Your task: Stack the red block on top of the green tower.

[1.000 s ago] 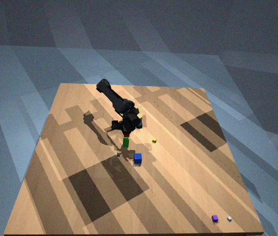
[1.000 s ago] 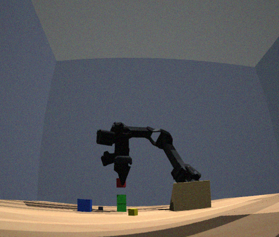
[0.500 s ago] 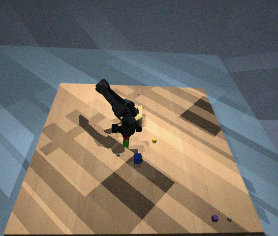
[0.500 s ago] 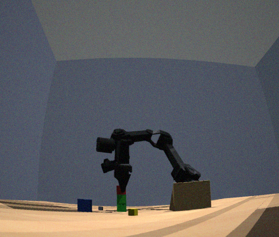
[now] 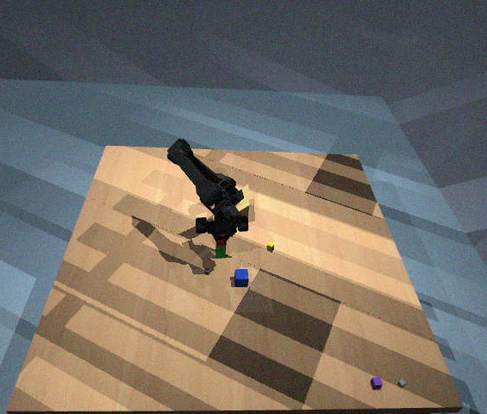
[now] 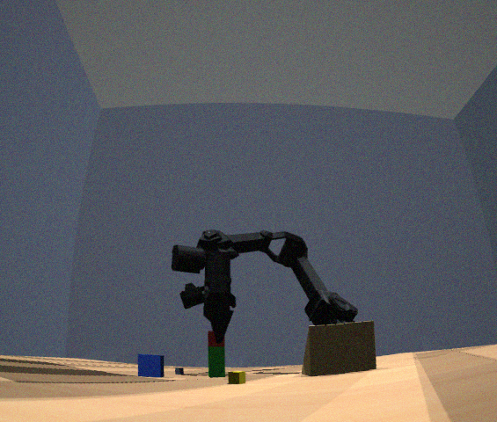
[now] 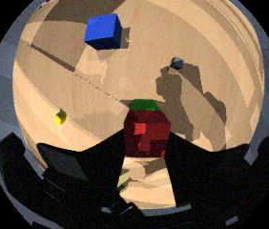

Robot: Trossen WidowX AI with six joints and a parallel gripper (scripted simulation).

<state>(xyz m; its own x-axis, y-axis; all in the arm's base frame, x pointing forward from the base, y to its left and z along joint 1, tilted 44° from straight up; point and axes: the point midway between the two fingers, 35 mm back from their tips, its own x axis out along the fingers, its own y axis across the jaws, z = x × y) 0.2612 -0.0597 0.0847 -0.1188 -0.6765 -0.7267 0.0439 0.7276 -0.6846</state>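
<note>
The black tool (image 6: 217,335) was clamped on the small red cube (image 6: 212,338) atop the green tower (image 6: 215,361); an off-centre release could have toppled both.
</note>
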